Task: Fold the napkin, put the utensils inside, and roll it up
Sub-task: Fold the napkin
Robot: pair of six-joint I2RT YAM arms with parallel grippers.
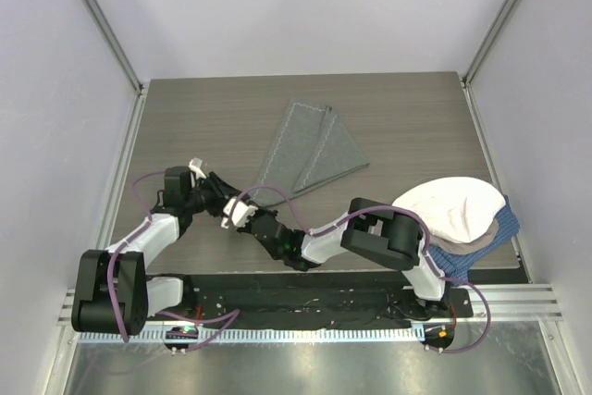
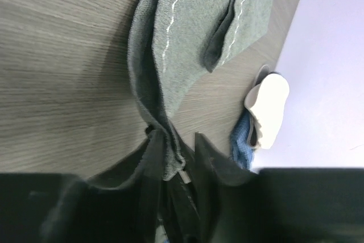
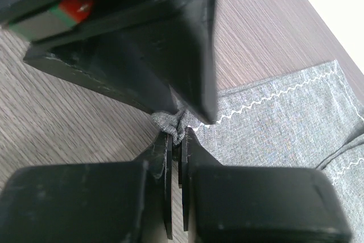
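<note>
Grey wood-grain table (image 1: 185,127) between pale walls, with both arms bent in toward one spot just ahead of their bases. The napkin (image 1: 310,150) lies folded near the middle of the table, in overlapping layers that fan out. Its long axis runs from a narrow near tip away from the arms and a little to the right.

That near tip is what everything turns on, because both tools meet there. The right gripper (image 3: 177,136) has its fingers pressed together on the bunched corner, with a little knot of grey cloth poking out above them. The left gripper (image 2: 177,140) comes in from the other side with its fingers slightly parted. The gathered edge runs between them, resting against one finger with a gap to the other, so I'd judge the right one has the real hold. The rest of the cloth stretches away from both, so a pull toward the bases would drag it lengthwise.

I can't spot a fork anywhere, nor any tray or holder. Off at the right edge a cream cloth (image 1: 453,208) sits heaped on a blue checked cloth (image 1: 462,261), well apart from the napkin
</note>
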